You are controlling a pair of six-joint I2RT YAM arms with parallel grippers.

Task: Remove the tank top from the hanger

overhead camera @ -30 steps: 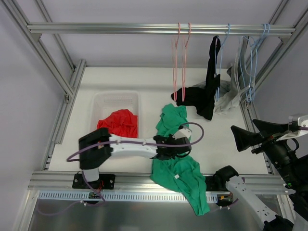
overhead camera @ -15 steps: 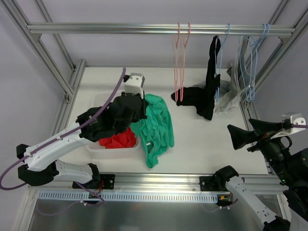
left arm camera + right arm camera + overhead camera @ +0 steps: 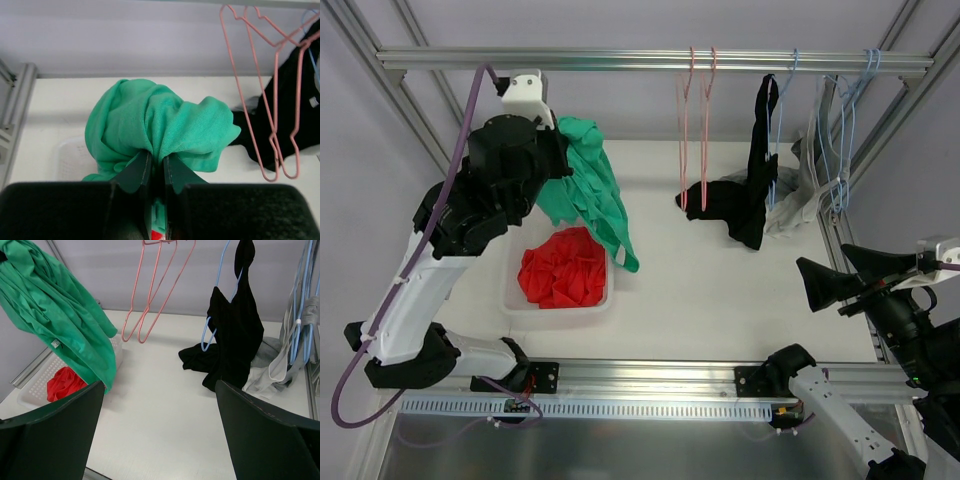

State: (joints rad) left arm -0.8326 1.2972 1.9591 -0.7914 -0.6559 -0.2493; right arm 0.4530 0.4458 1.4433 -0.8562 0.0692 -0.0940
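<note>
Green tank top (image 3: 585,190) hangs bunched in clenched left end effector (image 3: 154,172), above white basket (image 3: 512,296) w/ red garment (image 3: 563,268) inside; right end effector (image 3: 160,415) spread wide.

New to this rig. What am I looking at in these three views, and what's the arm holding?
Two robot arms are bolted at the near edge of a white table. The wide picture comes from a fixed camera above and behind them; the other two come from cameras on each wrist. The left gripper is shut on a green garment, lifted above a white basket that holds red cloth. The right gripper is open and empty, at the right side of the table. From the rail at the back hang two empty pink hangers, a black top on a blue hanger, and grey clothing.
</note>
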